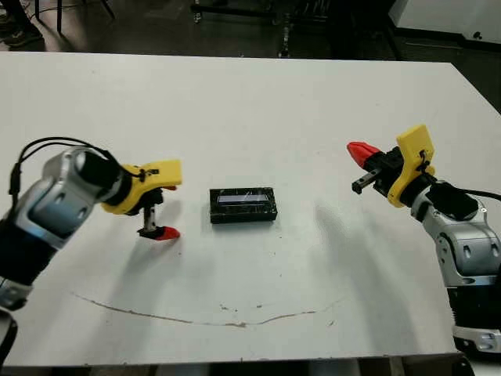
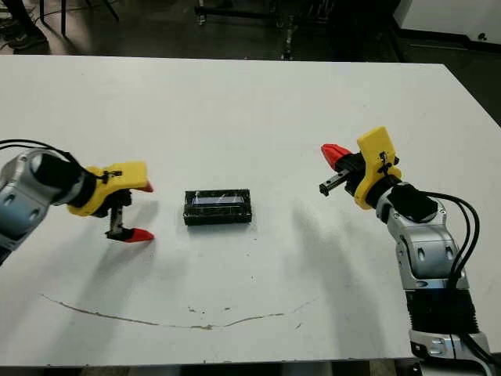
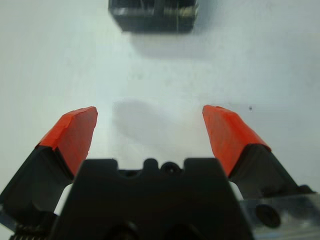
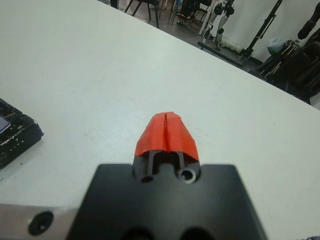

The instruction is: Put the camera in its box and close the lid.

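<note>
My left arm reaches in from the near left edge of the worktop, forearm angled up and inward, wrist bent so that my left end effector points down and toward the middle. Its two red fingertips stand wide apart with nothing between them; the lower tip sits at or just above the white surface, I cannot tell which. In the left wrist view the bare worktop lies between the tips, and the box shows straight ahead beyond them.

My right arm rises from the near right corner, elbow low, forearm climbing up and inward. My right end effector hangs raised above the surface, well apart from the box, aimed left and slightly away. Its red tips are pressed together into one point, empty, as the right wrist view shows.

Between the two end effectors, nearer my left one, the box lies flat on the worktop, long side running left to right. The lid sits on top of it, glossy black with a pale reflective streak along its length, so the box reads as closed. The camera is not visible; I cannot tell whether it is inside.

Nearer me than the box, a thin brownish mark curves across the worktop. Beyond the far edge is dark floor with chair legs and stands.
</note>
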`<action>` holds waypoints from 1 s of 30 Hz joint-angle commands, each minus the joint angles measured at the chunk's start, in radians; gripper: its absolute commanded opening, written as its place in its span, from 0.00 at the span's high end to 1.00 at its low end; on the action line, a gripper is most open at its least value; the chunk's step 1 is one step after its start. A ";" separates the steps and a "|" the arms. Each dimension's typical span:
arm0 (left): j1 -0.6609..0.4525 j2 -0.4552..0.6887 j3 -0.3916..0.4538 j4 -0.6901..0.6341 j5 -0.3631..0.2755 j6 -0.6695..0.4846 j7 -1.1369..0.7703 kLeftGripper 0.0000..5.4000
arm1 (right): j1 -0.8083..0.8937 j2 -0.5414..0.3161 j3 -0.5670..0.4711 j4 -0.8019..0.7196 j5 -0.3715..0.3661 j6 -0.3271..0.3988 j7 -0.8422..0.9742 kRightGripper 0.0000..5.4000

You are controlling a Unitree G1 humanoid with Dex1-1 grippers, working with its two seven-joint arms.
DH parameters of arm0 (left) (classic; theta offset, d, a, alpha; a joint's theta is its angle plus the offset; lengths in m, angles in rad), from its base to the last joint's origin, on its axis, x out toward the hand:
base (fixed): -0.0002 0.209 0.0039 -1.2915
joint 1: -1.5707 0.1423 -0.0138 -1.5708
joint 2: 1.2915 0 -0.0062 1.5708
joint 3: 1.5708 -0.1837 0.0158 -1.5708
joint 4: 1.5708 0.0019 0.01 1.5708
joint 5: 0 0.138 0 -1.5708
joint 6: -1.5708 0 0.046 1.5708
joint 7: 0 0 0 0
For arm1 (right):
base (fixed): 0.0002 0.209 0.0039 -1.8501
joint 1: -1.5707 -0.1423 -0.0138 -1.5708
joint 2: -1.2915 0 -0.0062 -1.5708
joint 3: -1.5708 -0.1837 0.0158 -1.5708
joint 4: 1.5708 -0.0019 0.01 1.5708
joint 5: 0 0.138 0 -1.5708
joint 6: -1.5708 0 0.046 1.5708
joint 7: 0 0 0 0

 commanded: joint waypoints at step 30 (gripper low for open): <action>-0.109 -0.440 0.120 -0.144 -0.208 0.107 0.499 0.81 | 0.013 -0.004 0.001 0.033 0.002 -0.017 0.002 1.00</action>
